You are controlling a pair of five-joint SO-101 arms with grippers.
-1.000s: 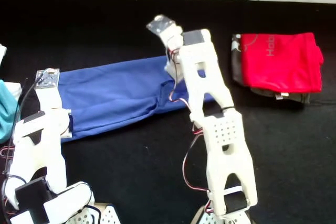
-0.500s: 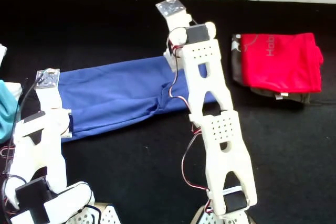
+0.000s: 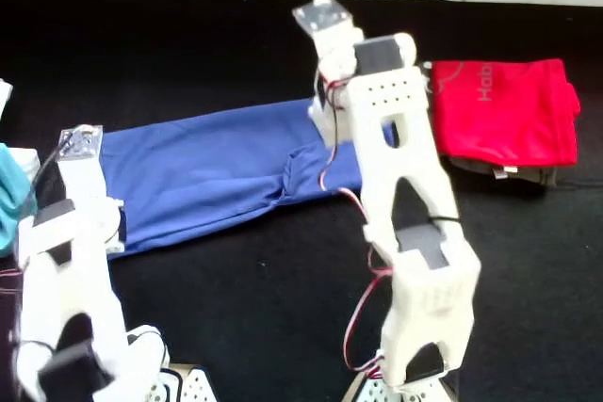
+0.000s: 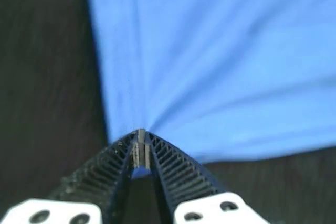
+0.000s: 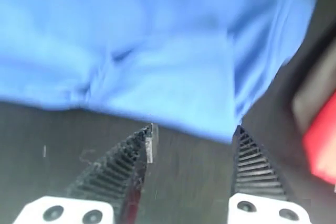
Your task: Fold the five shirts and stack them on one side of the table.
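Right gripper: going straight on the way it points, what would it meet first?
Likely the blue shirt, at its edge between the open jaws; depth is unclear, so perhaps the table first.

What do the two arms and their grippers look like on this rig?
The left arm and right arm are white and blocky with perforated panels. Thin red and black cables run along the right one. The left gripper and right gripper have black ribbed fingers.
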